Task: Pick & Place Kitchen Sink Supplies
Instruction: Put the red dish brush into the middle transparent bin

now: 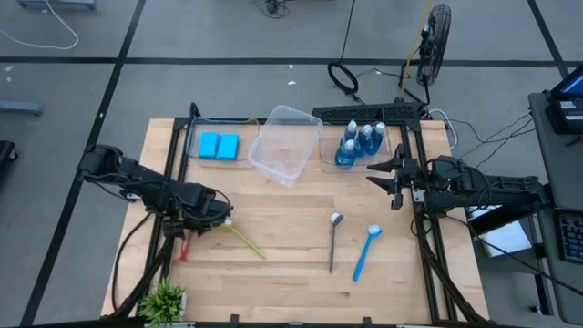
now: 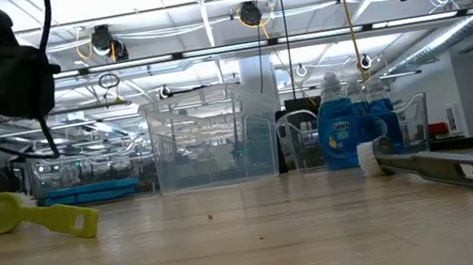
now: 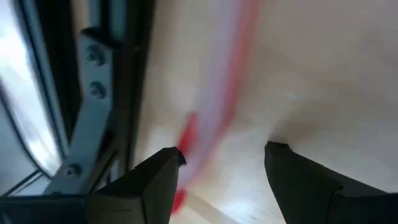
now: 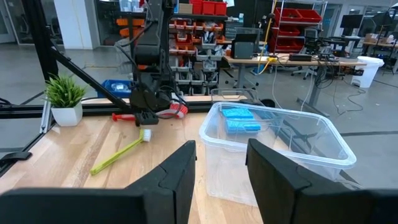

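My left gripper (image 1: 219, 215) (image 3: 222, 160) is open and points down just above the table near its left edge, with the red brush (image 3: 219, 93) (image 1: 185, 246) lying blurred beneath the gap between its fingers. The yellow brush (image 1: 244, 239) (image 2: 36, 217) lies flat beside it, its head toward the gripper. My right gripper (image 1: 387, 175) (image 4: 221, 154) is open and held in the air by the bin of blue bottles (image 1: 361, 141). Two blue sponges (image 1: 219, 144) lie in the far-left bin. The grey brush and the blue brush (image 1: 364, 252) lie flat on the table's right half.
A clear bin with nothing in it (image 1: 284, 144) sits askew at the far edge between the sponge bin (image 1: 196, 155) and the bottle bin (image 1: 326, 162). A small green plant (image 1: 165, 298) stands at the near left corner. Black frame rails run along the left (image 3: 99, 93) and right sides.
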Tool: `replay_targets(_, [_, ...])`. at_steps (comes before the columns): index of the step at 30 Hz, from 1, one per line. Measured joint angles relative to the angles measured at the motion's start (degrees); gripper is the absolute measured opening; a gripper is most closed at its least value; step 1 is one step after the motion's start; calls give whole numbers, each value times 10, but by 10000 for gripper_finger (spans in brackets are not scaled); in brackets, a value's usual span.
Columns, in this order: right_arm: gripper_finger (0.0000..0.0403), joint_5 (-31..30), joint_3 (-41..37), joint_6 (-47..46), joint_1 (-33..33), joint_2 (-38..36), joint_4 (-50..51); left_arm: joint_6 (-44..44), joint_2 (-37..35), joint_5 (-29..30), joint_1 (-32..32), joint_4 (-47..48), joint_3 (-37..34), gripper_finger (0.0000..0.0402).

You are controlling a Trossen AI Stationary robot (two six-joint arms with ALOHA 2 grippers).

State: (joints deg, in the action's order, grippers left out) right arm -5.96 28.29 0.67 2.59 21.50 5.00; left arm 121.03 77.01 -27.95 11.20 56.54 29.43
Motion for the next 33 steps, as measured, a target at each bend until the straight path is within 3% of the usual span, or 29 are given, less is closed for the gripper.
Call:
replay_targets(11, [130,0,0,0,0,0,0,-8,0,5,2,10,-4,239])
replay_targets(16, [130,0,0,0,0,0,0,-20,0,-2,2,-28,-19,236])
replay_targets(19, [130,0,0,0,0,0,0,-24,2,0,0,-42,-22,213])
replay_targets(27, [130,0,0,0,0,0,0,-40,3,13,1,-61,-22,94])
replay_targets(33, [130,0,0,0,0,0,0,-44,4,21,2,-59,-18,84])
